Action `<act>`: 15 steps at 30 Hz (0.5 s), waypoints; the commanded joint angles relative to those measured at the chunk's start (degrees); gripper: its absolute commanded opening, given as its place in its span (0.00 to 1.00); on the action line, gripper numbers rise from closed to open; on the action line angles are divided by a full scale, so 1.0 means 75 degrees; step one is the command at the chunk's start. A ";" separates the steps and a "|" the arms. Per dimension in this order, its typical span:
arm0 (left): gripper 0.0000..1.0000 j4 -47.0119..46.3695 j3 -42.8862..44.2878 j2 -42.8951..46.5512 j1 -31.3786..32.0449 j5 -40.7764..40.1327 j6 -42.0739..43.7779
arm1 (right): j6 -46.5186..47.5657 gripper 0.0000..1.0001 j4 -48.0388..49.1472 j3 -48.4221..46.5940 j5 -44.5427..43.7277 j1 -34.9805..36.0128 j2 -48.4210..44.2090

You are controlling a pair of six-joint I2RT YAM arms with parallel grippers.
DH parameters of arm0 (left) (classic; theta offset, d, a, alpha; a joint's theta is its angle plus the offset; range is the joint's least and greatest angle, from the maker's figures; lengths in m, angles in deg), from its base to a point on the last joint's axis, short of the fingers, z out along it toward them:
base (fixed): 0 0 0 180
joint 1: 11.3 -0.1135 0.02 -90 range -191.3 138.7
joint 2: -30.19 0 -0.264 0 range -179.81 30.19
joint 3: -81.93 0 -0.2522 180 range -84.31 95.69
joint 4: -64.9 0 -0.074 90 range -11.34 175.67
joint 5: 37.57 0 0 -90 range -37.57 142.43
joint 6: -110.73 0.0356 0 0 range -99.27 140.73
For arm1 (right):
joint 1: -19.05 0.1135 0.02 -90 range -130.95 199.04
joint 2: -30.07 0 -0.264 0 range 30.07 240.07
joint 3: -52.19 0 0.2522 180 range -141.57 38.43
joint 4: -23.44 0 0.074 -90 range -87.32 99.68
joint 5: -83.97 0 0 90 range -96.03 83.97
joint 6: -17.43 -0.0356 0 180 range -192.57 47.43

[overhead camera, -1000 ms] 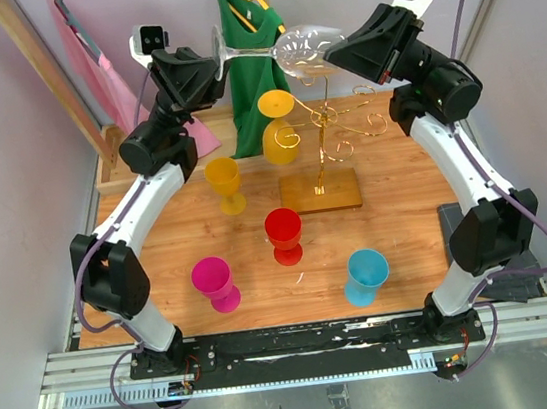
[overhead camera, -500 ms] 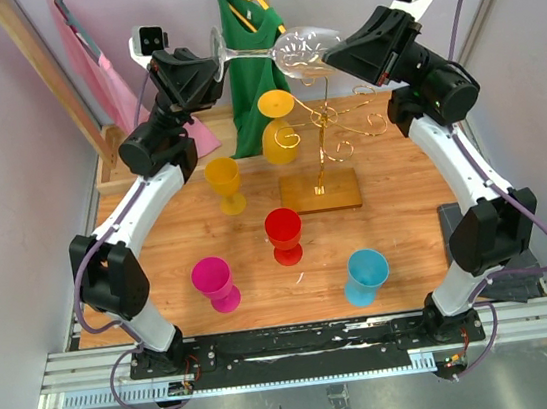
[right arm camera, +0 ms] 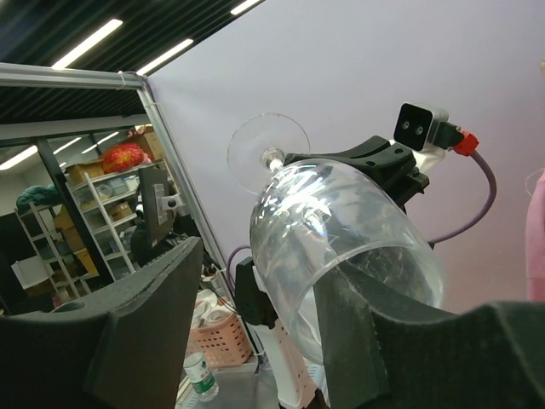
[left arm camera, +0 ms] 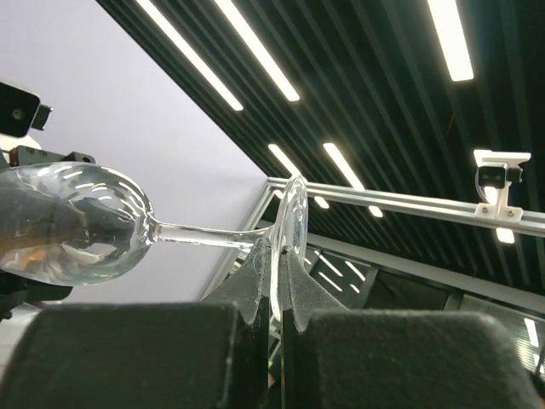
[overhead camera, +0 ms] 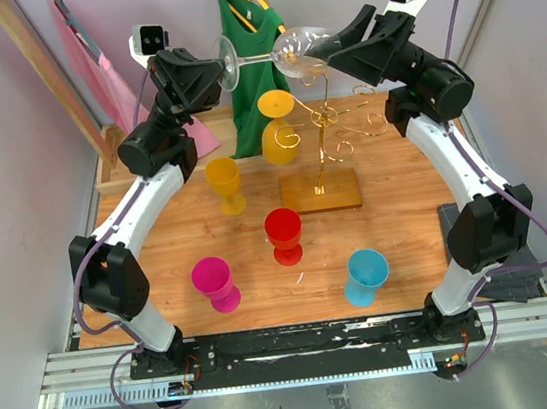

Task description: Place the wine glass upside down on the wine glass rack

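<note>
The clear wine glass [overhead camera: 299, 50] lies on its side in the air above the back of the table, foot to the left and bowl to the right. My left gripper [overhead camera: 220, 74] is shut on the rim of its foot [left arm camera: 294, 213], with both fingertips pressed on the thin disc. My right gripper [overhead camera: 322, 54] stands open at the bowl's mouth [right arm camera: 341, 230]. Its right finger [right arm camera: 362, 341] reaches inside the bowl, while its left finger [right arm camera: 145, 324] stays outside, apart from the glass. The gold wine glass rack [overhead camera: 321, 143] stands below on its flat base.
A yellow goblet [overhead camera: 279, 128] is upside down by the rack's left arms. Yellow [overhead camera: 224, 181], red [overhead camera: 283, 233], magenta [overhead camera: 213, 281] and blue [overhead camera: 367, 275] goblets stand on the wooden table [overhead camera: 409, 237]. A green garment [overhead camera: 252, 56] and a pink one [overhead camera: 95, 72] hang on a wooden frame behind.
My right gripper has opened and let go of the bowl's rim. My left gripper has shut tight on the foot.
</note>
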 commanded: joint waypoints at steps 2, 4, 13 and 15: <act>0.00 -0.0465 0.0216 0.0314 -0.0096 -0.0167 -0.0685 | 0.0015 0.57 0.0378 -0.0027 0.0029 0.0040 0.0011; 0.00 -0.0441 0.0240 0.0335 -0.0128 -0.0176 -0.0678 | 0.0009 0.59 0.0379 -0.0016 0.0019 0.0016 0.0033; 0.00 -0.0311 0.0442 0.0375 -0.0147 -0.0214 -0.0612 | -0.0013 0.69 0.0328 -0.0087 0.0110 -0.0069 0.0195; 0.00 -0.0287 0.0512 0.0374 -0.0145 -0.0194 -0.0599 | 0.0003 0.70 0.0317 -0.0088 0.0110 -0.0097 0.0228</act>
